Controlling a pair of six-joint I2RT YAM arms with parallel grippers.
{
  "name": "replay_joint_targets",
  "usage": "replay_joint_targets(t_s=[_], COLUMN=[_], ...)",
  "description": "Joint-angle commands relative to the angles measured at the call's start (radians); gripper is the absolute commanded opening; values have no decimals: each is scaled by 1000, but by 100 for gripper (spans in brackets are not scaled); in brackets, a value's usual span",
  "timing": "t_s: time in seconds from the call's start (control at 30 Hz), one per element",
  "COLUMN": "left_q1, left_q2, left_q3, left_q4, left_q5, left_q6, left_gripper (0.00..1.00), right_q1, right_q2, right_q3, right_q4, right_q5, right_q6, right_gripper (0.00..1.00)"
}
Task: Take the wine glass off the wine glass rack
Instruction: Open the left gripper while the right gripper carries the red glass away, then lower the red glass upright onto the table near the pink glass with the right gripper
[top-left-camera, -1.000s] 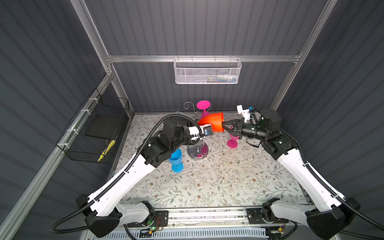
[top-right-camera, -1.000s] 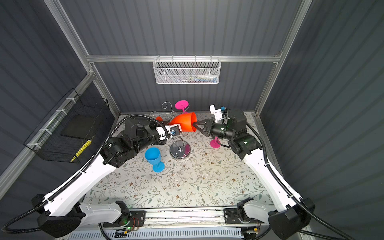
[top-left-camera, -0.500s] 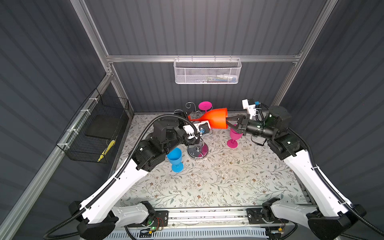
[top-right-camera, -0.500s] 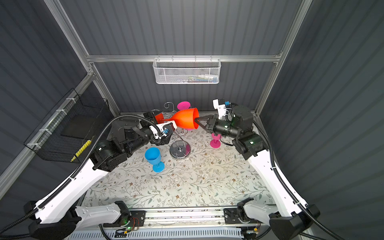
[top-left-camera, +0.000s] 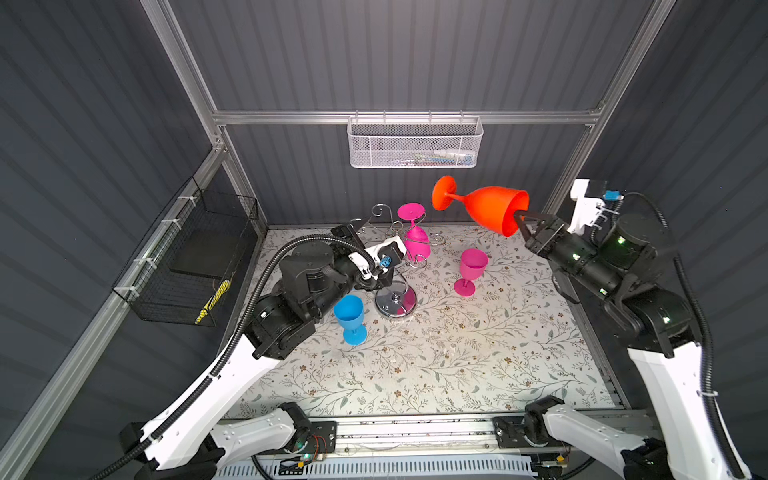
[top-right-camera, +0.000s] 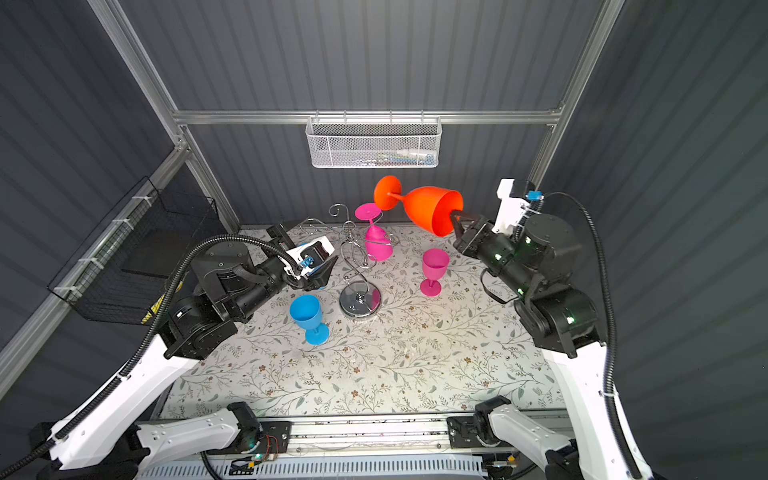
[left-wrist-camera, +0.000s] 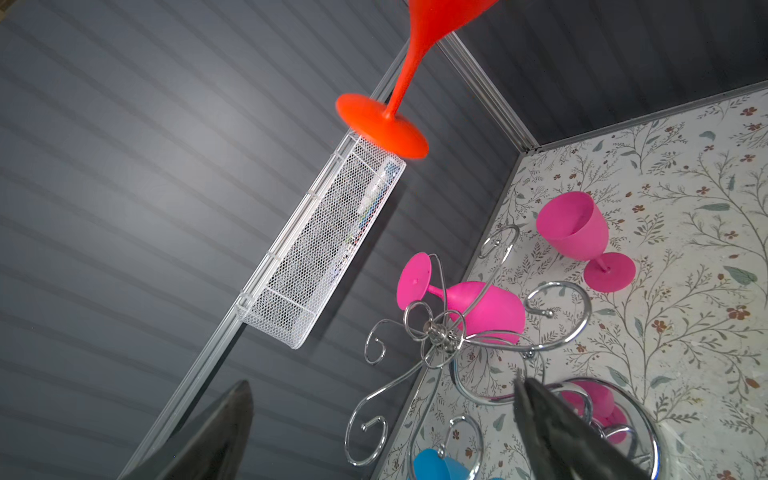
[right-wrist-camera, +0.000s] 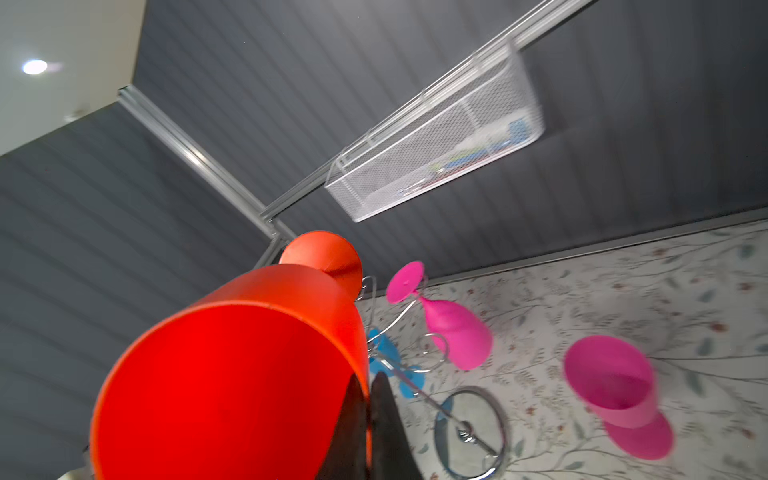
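While our right arm reaches up and toward the back wall, our right gripper (top-left-camera: 519, 219) holds the orange wine glass (top-left-camera: 492, 209) sideways in the air, clear of the wine glass rack (top-left-camera: 395, 266), its jaws pinched on the rim. Our left arm is raised, its gripper beside the top of the rack. The orange bowl is cut off in the left wrist view, where our left gripper (left-wrist-camera: 382, 419) gapes wide, holding nothing.
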Motion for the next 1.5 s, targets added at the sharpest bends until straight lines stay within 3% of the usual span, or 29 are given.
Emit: replay_joint_targets(t_s=[0.0,0.17,0.37,0.6,0.97,1.2,1.47], left_q1=[0,1,1,1,1,2,1], left_q2=[-16,-20,-24,-23,-33,-37,-40], left_q3=[-13,-21,-37,-44,-68,-83,-87], left_q4=[33,32,44,55,52,52,49], left_q5=[-21,-28,-34,-39,-52,-63,-58], left_q6=[-38,-51,-70,-81,-85,-87,-103], left_gripper=[100,100,100,100,100,100,100], right_q1=[-2,-1,-1,-1,0,12,28], right_q2=[-21,-32,-7,77,187,249,298], right_q3=[10,5,-23,-90,-258,-316,-343], right_q4=[-148,-305,-513,-680,-609,-518,-474], right_q5=[344,576,654,531,262,220,252], right_q6=[-180,-296,-321,-271,-210,-190,-187], right_gripper=[0,0,0,0,0,0,0])
